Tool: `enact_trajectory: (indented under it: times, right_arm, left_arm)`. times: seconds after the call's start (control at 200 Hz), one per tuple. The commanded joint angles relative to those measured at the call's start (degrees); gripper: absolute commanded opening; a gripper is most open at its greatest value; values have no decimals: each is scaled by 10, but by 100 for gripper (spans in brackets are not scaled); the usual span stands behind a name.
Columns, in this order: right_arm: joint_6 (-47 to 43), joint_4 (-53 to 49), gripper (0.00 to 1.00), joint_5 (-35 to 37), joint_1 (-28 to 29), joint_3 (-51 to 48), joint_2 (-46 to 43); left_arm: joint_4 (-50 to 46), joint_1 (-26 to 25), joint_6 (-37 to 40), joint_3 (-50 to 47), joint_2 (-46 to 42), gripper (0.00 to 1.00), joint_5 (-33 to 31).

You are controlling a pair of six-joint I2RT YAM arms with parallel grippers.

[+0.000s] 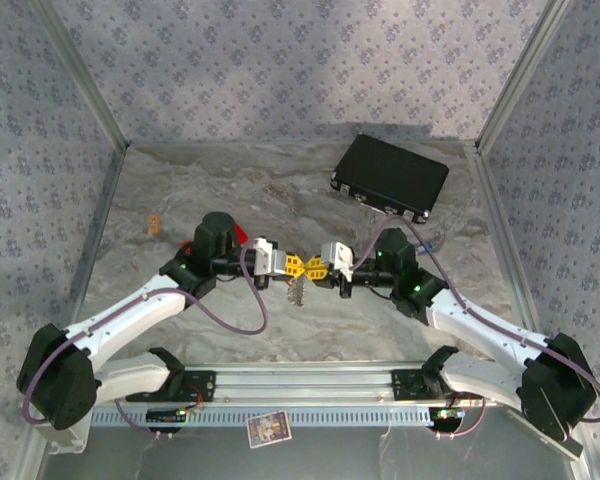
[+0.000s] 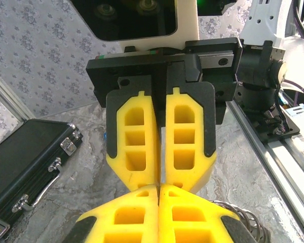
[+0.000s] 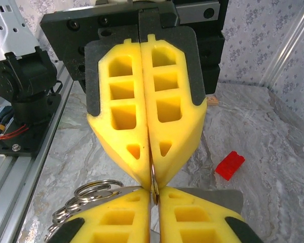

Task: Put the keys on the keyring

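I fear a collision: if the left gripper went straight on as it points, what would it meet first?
The right gripper, almost at once: it seems to touch the left gripper tip to tip.

Keyring (image 2: 248, 223) mostly hidden behind jaws; black box (image 2: 20, 157) cut by edge.

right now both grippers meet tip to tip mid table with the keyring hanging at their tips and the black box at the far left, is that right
Not quite: the black box sits at the far right, not the far left, as the top external view shows. The rest holds: the left gripper and the right gripper meet tip to tip mid table, with the keyring hanging at their tips.
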Motion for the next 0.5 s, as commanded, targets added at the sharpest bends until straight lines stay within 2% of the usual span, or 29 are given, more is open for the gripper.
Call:
enact_trajectory:
  times: [0.0,0.11,0.205,0.32,0.38,0.495]
  right_arm:
    - [11,32,9,-6,6,18,2]
    - [4,27,0,-4,6,18,0]
    - [-6,10,0,3,7,19,-1]
    - [-22,-25,0,7,7,25,2]
    - [-27,-43,0,10,7,29,5]
    - [-30,-57,0,18,7,32,12]
  left_arm:
    - [32,-1,-3,-4,-11,0,29]
    - [19,-1,3,-5,-13,0,18]
    - [6,0,6,-6,-15,0,-7]
    - [-20,-1,11,-6,-18,14,-36]
    - [-34,-1,16,-6,-19,25,-48]
    - [-64,-2,24,-6,-22,31,-63]
